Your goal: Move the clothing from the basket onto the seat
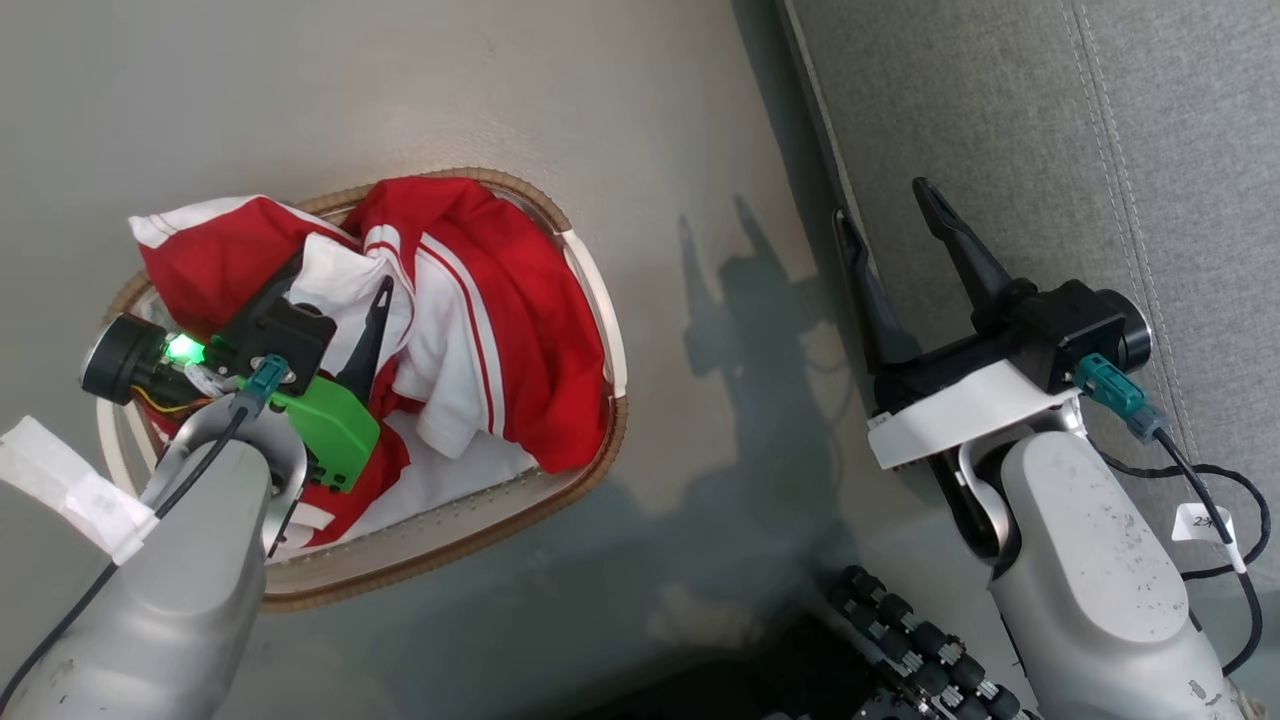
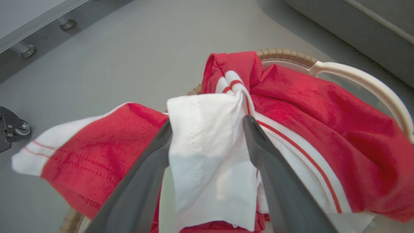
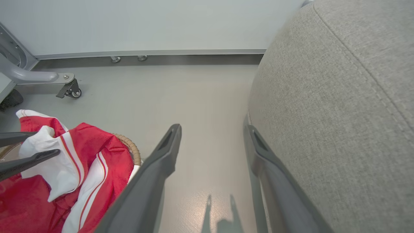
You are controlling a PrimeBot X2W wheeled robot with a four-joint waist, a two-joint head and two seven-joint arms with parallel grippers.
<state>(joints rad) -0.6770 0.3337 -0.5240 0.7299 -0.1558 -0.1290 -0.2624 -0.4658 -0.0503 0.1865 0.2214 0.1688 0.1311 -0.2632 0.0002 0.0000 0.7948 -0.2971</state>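
Red sports clothing (image 1: 500, 330) with white panels is piled in the oval white, brown-rimmed plastic basket (image 1: 450, 565) at frame left, none yet laid on the grey fabric seat (image 1: 1050, 150) at upper right. A white fold is straddled by the wide-open left gripper (image 2: 207, 122), unpinched; the right gripper (image 1: 885, 203) is held open, empty. Closing and lifting are called for next.

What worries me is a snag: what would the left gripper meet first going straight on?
The clothing: its white fold sits between the open jaws of the left gripper, likely touching them.
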